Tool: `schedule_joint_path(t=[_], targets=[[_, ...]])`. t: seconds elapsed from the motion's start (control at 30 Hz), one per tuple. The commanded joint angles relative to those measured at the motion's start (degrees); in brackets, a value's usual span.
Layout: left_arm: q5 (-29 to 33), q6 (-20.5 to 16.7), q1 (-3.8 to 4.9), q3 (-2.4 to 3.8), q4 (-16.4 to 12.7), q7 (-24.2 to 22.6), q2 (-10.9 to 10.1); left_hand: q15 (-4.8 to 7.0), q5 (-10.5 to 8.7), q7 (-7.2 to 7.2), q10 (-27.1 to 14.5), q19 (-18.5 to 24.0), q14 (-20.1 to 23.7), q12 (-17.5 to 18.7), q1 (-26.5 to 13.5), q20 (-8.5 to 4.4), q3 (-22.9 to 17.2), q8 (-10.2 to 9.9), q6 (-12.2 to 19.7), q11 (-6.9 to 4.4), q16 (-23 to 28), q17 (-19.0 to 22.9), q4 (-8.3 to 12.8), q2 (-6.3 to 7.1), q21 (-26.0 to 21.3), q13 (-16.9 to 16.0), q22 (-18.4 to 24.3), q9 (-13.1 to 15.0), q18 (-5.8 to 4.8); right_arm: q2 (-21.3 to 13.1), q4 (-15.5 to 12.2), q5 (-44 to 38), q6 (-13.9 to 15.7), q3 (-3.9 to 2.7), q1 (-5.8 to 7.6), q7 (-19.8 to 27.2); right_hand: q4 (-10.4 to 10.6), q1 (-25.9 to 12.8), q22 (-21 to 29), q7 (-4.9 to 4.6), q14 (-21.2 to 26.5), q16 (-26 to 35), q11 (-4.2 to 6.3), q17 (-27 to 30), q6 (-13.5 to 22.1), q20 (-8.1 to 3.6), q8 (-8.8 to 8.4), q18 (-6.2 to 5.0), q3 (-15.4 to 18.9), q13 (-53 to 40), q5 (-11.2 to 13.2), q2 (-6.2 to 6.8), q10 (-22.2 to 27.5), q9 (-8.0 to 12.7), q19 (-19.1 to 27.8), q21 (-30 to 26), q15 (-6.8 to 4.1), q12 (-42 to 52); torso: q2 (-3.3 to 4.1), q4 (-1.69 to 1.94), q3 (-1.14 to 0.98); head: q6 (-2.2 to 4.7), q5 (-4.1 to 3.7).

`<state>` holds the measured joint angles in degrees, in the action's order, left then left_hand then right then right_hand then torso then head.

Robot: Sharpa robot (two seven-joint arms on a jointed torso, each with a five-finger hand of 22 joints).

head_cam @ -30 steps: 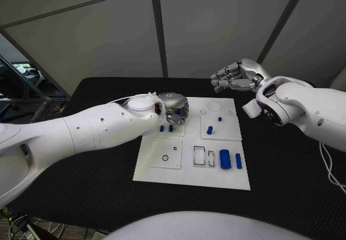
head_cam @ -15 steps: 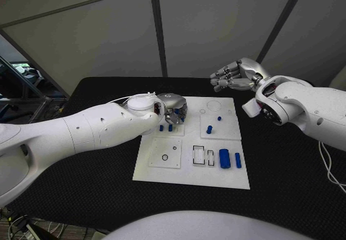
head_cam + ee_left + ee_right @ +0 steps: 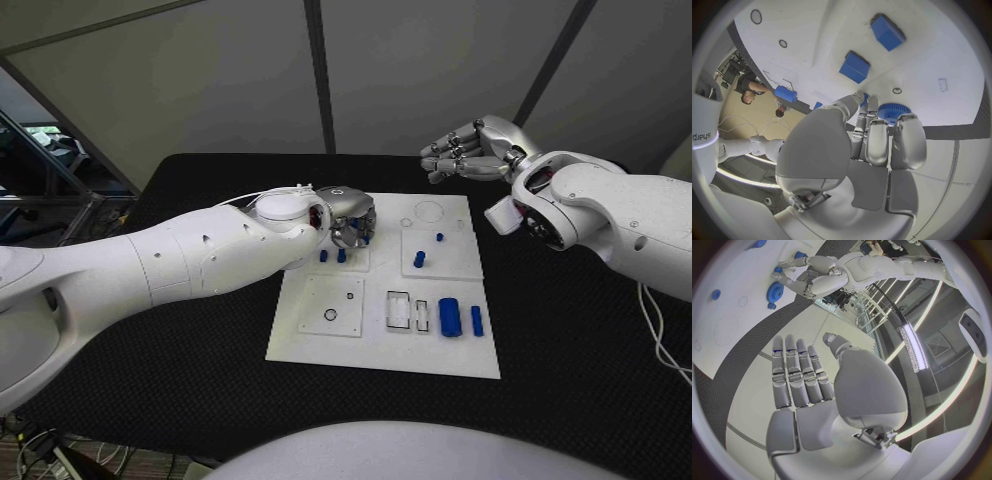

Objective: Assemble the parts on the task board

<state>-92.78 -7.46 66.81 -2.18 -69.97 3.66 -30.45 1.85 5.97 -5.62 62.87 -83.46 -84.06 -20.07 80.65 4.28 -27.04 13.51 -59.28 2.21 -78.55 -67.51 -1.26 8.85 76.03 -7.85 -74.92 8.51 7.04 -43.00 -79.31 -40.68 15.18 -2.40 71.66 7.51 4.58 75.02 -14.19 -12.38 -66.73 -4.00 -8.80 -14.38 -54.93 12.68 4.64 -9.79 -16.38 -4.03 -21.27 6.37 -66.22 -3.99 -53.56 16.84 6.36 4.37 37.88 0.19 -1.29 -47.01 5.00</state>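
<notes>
Nothing had moved since a second earlier: the blue gear (image 3: 893, 111) stayed pinched in my left hand (image 3: 346, 218) at the task board's (image 3: 378, 360) ten o'clock corner. Seating it came next, calling for alignment. My right hand (image 3: 469, 152) hovered empty at one o'clock, fingers apart.

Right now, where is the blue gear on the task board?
The blue gear lies at the far left corner of the task board, directly under the left hand, whose fingers reach down onto it.

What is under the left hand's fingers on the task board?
A round blue toothed part sits at the left hand's fingertips on the task board. The fingers cover its near side, so whether they grip it cannot be told.
</notes>
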Motion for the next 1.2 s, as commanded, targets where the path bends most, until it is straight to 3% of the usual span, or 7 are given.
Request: schedule_joint_path(t=[0.03, 0.33, 0.57, 0.73, 0.93, 1.1, 1.2], targets=[[-0.45, -0.97, 0.02, -0.02, -0.05, -1.73, -0.03, 0.29, 0.08, 0.05, 1.03, -0.09, -1.26, 0.69, -0.39, -0.35, -0.51, -0.42, -0.88, -0.03, -0.21, 0.02, 0.17, -0.69, 0.45, 0.12, -3.87, 0.18, -3.63, 0.06, -0.01, 0.0, -0.14, -0.03, 0.12, 0.58, -0.42, 0.21, 0.07, -0.07, 0.18, 0.19, 0.14, 0.06, -0.18, -0.11, 0.16, -0.65, 0.03, 0.1, -0.22, -0.3, 0.38, -0.05, -0.37, -0.13, -0.14, 0.26, -0.03, -0.01, 0.0, 0.01, 0.15], [1.16, -2.55, -0.13, 0.3, -1.62, -2.09, -1.48, -0.16, 0.09, -0.69, 2.28, -0.08, -1.24, 2.68, -0.55, -0.2, -1.02, -1.53, -1.21, 0.42, -0.25, 0.26, 0.97, -0.54, 0.44, 0.38, -4.03, 0.12, -3.67, -0.06, -0.05, 0.0, -0.14, -0.03, 0.12, 0.61, -0.36, 0.17, 0.11, -0.08, 0.16, 0.19, 0.13, 0.09, -0.17, -0.12, 0.16, -0.64, 0.01, 0.1, -0.26, -0.36, 0.37, -0.04, -0.43, -0.2, -0.13, 0.27, -0.05, 0.03, 0.03, 0.18, 0.07], [1.81, -3.78, -0.39, 3.23, -3.74, -2.04, -3.48, -0.37, 0.09, -0.97, 2.45, 0.04, -1.19, 3.25, -0.65, -0.05, -1.13, -1.9, -1.19, 0.68, -0.21, 0.4, 1.19, -0.38, 0.23, 0.43, -3.91, 0.08, -3.63, -0.17, 0.1, 0.0, -0.13, -0.03, 0.12, 0.62, -0.36, 0.17, 0.11, -0.08, 0.16, 0.19, 0.13, 0.09, -0.17, -0.12, 0.16, -0.64, 0.01, 0.1, -0.26, -0.36, 0.37, -0.04, -0.43, -0.2, -0.13, 0.27, -0.07, 0.08, 0.05, 0.51, 0.14], [1.89, -4.21, -0.45, 4.62, -5.5, -1.7, -5.03, -0.45, 0.09, -1.05, 2.56, 0.05, -1.19, 3.46, -0.71, 0.02, -1.17, -2.02, -1.26, 0.77, -0.25, 0.37, 1.25, -0.34, 0.21, 0.44, -3.92, 0.08, -3.62, -0.18, 0.25, 0.0, -0.13, -0.03, 0.12, 0.65, -0.36, 0.17, 0.11, -0.08, 0.16, 0.19, 0.13, 0.09, -0.17, -0.12, 0.16, -0.64, 0.01, 0.1, -0.26, -0.36, 0.37, -0.04, -0.43, -0.2, -0.13, 0.27, -0.09, 0.07, -0.04, 0.95, 0.31], [1.92, -3.22, -0.57, 5.05, -6.48, -1.01, -6.87, -0.51, 0.07, -1.11, 2.69, 0.05, -1.19, 3.61, -0.82, 0.07, -1.16, -2.09, -1.37, 0.84, -0.26, 0.4, 1.27, -0.29, 0.2, 0.43, -3.93, 0.09, -3.62, -0.1, 0.43, 0.0, -0.15, -0.03, 0.11, 0.63, -0.36, 0.17, 0.11, -0.08, 0.16, 0.19, 0.13, 0.09, -0.17, -0.12, 0.16, -0.64, 0.01, 0.1, -0.26, -0.36, 0.37, -0.04, -0.43, -0.2, -0.13, 0.27, -0.08, 0.0, -0.04, 0.99, 0.45], [1.94, -2.45, -1.18, 5.11, -6.86, -0.53, -8.3, -0.56, 0.05, -1.14, 2.82, 0.04, -1.19, 3.77, -0.96, 0.13, -1.14, -2.17, -1.47, 0.88, -0.29, 0.38, 1.27, -0.23, 0.23, 0.43, -3.97, 0.1, -3.63, -0.13, 0.58, 0.0, -0.13, -0.03, 0.11, 0.6, -0.36, 0.17, 0.11, -0.08, 0.16, 0.19, 0.13, 0.09, -0.17, -0.12, 0.16, -0.64, 0.01, 0.1, -0.26, -0.36, 0.37, -0.04, -0.43, -0.2, -0.13, 0.27, -0.1, 0.19, -0.03, 0.99, 0.44], [1.95, -2.03, -1.51, 5.12, -6.96, -0.28, -9.01, -0.58, 0.04, -1.15, 2.86, 0.04, -1.19, 3.83, -1.02, 0.15, -1.12, -2.21, -1.5, 0.9, -0.29, 0.39, 1.26, -0.21, 0.23, 0.42, -3.98, 0.1, -3.63, -0.1, 0.66, 0.0, -0.13, -0.02, 0.11, 0.62, -0.36, 0.17, 0.11, -0.08, 0.16, 0.19, 0.13, 0.09, -0.17, -0.12, 0.16, -0.64, 0.01, 0.1, -0.26, -0.36, 0.37, -0.04, -0.43, -0.2, -0.13, 0.27, -0.06, 0.02, -0.01, 1.06, 0.75]])
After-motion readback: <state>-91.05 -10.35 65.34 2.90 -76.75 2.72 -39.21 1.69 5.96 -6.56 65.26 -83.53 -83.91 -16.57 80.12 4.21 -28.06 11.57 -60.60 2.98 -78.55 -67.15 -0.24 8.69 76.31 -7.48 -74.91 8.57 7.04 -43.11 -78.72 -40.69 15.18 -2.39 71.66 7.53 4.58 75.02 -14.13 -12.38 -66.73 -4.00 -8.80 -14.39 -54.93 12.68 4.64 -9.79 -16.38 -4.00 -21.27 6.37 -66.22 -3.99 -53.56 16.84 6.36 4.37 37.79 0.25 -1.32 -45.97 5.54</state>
